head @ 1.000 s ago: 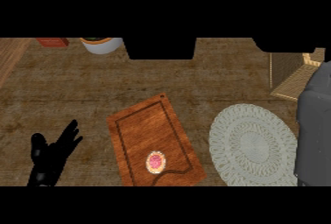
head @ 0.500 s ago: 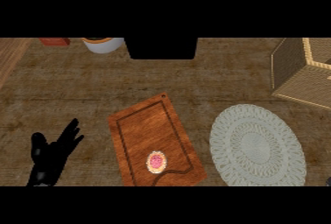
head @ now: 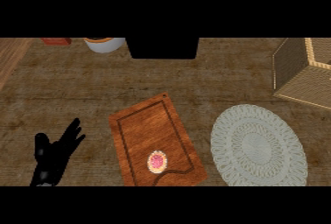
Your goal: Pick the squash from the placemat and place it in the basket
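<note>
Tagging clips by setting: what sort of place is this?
Likely a kitchen counter: a brown wooden cutting board lies beside a pale round woven placemat, with a tan wicker basket at the far right.

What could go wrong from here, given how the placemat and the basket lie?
1. No squash shows on the placemat; the only small item is a pink round piece on the board, so the squash is likely in the basket already and another pick would be wrong.
2. The basket is cut off by the view's right edge, so checking that the squash is inside could be hard.
3. Only the left hand shows, open, far from both.
</note>
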`<move>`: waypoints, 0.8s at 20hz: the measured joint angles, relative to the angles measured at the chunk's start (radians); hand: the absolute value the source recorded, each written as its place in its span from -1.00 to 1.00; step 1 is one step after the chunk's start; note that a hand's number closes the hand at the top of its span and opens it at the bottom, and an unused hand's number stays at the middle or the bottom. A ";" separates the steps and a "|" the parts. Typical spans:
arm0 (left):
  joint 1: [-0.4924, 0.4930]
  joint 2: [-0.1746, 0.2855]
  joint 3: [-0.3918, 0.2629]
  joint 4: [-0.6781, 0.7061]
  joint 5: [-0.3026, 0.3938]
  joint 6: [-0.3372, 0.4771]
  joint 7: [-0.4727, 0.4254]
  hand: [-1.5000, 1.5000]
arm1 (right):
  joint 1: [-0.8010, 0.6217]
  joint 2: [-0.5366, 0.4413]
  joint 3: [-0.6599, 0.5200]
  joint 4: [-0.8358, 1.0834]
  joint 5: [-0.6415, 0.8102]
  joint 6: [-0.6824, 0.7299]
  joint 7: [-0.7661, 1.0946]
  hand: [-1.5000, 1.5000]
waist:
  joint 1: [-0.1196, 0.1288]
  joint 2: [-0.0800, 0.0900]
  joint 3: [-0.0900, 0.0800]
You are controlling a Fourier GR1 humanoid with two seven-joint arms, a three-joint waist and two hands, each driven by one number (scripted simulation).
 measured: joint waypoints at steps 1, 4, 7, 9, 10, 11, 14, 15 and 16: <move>-0.003 -0.002 -0.001 -0.002 -0.003 0.004 0.010 0.00 | -0.002 -0.003 -0.006 0.032 -0.005 -0.015 -0.018 1.00 | 0.001 0.000 0.000; 0.002 -0.003 0.002 -0.008 -0.004 -0.002 0.003 0.00 | -0.001 -0.002 -0.037 0.110 -0.035 -0.065 -0.068 1.00 | 0.002 0.000 0.000; 0.005 -0.003 0.003 -0.014 0.000 -0.013 0.001 0.00 | 0.002 -0.007 -0.093 0.176 -0.091 -0.108 -0.127 1.00 | 0.002 0.001 -0.001; 0.004 -0.007 0.002 -0.019 0.001 -0.012 0.011 0.00 | -0.001 -0.019 -0.121 0.233 -0.122 -0.128 -0.174 1.00 | 0.004 0.003 -0.002; 0.000 -0.011 -0.001 -0.013 -0.008 -0.007 0.013 0.00 | 0.003 -0.017 -0.130 0.261 -0.131 -0.146 -0.201 1.00 | 0.004 0.003 -0.001; -0.001 -0.012 -0.002 -0.014 -0.011 -0.005 0.021 0.00 | 0.009 -0.027 -0.141 0.282 -0.148 -0.146 -0.229 1.00 | 0.003 0.002 -0.001; -0.005 -0.006 0.008 -0.001 -0.012 -0.016 0.008 0.00 | 0.022 -0.033 -0.161 0.356 -0.173 -0.182 -0.305 1.00 | 0.004 0.002 0.000; -0.007 -0.006 0.011 0.000 -0.010 -0.019 0.009 0.00 | 0.022 -0.042 -0.168 0.383 -0.183 -0.188 -0.331 1.00 | 0.004 0.002 0.000; -0.008 -0.011 0.010 0.006 -0.013 -0.018 0.003 0.00 | 0.026 -0.050 -0.177 0.409 -0.193 -0.193 -0.361 1.00 | 0.005 0.002 0.001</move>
